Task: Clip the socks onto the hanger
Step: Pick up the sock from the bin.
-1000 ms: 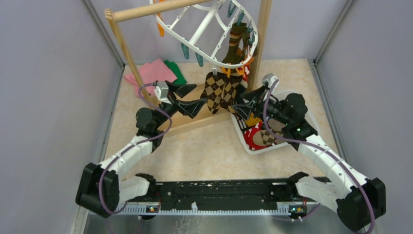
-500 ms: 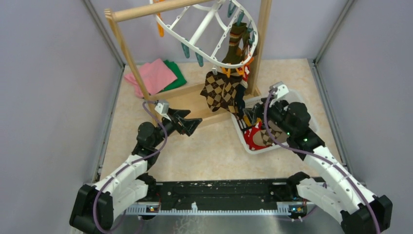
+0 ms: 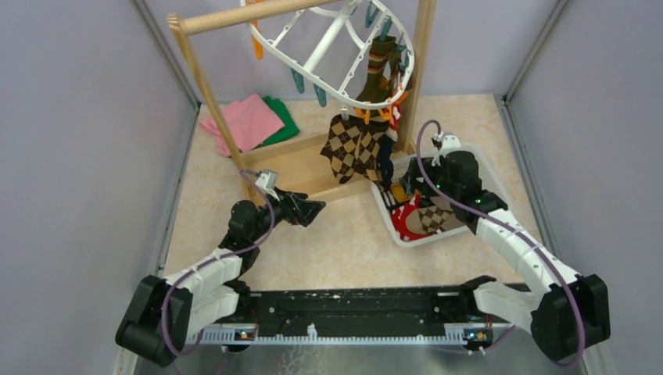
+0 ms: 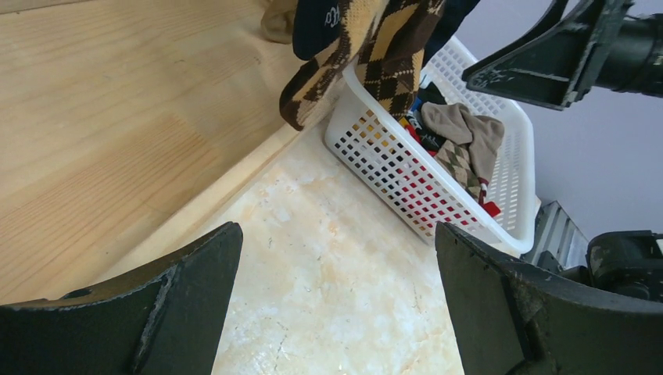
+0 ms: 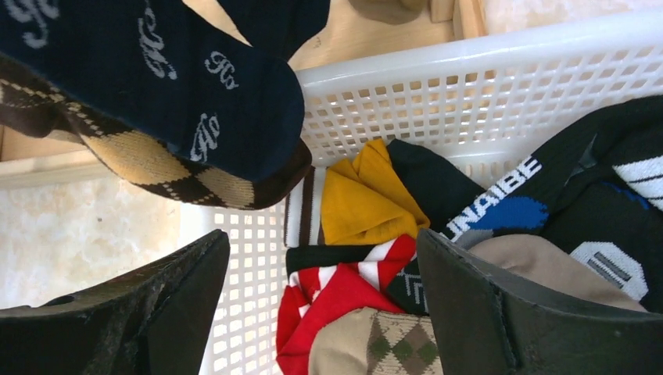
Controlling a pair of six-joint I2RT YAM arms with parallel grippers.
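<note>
The white oval hanger (image 3: 313,58) hangs from the wooden rack at the back. A brown argyle sock (image 3: 352,147) and a brown-green striped sock (image 3: 378,74) hang from its clips; the argyle sock also shows in the left wrist view (image 4: 375,55). A navy sock (image 5: 188,86) hangs beside the argyle one (image 5: 156,176). Loose socks lie in the white basket (image 3: 388,215): red-and-white (image 5: 352,293), mustard (image 5: 363,195), beige argyle (image 5: 375,344). My left gripper (image 3: 309,209) is open and empty, low over the table. My right gripper (image 3: 406,190) is open and empty above the basket.
Folded pink (image 3: 246,119) and green (image 3: 281,117) cloths lie at the back left. The wooden rack's base board (image 3: 301,160) and posts (image 3: 418,74) stand between the arms and the hanger. Grey walls close both sides.
Both arms have drawn back from the hanging argyle sock. The left gripper came down toward the table; the right gripper moved over the basket.
</note>
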